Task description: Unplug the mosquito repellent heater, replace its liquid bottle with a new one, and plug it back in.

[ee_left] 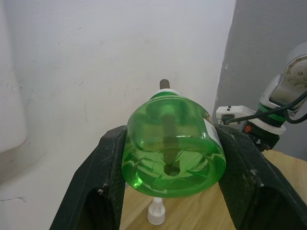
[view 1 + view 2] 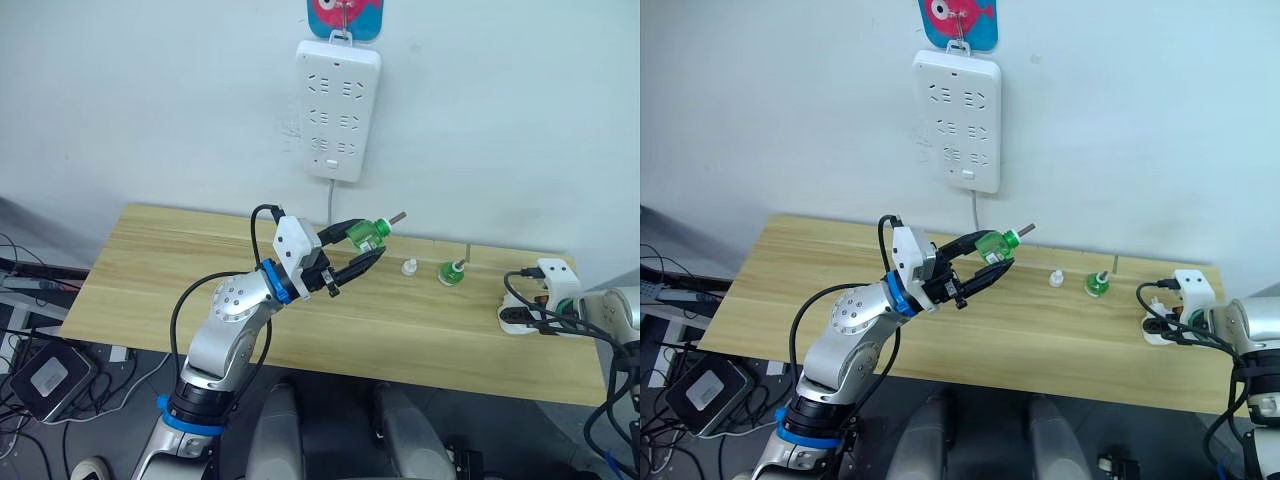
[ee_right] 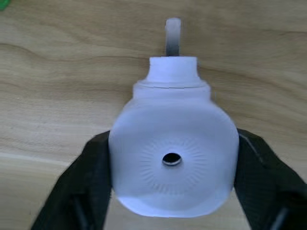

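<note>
The right gripper (image 3: 172, 191) clamps the white mosquito repellent heater (image 3: 172, 158) between its fingers, over the right end of the wooden table (image 2: 160, 290). The left gripper (image 2: 362, 250) is closed on a green liquid bottle (image 2: 363, 235), held tilted above the table's middle. Between them stand a small white cap (image 2: 408, 267) and a second green bottle (image 2: 452, 271). Behind, a white power strip (image 2: 336, 110) hangs on the wall.
</note>
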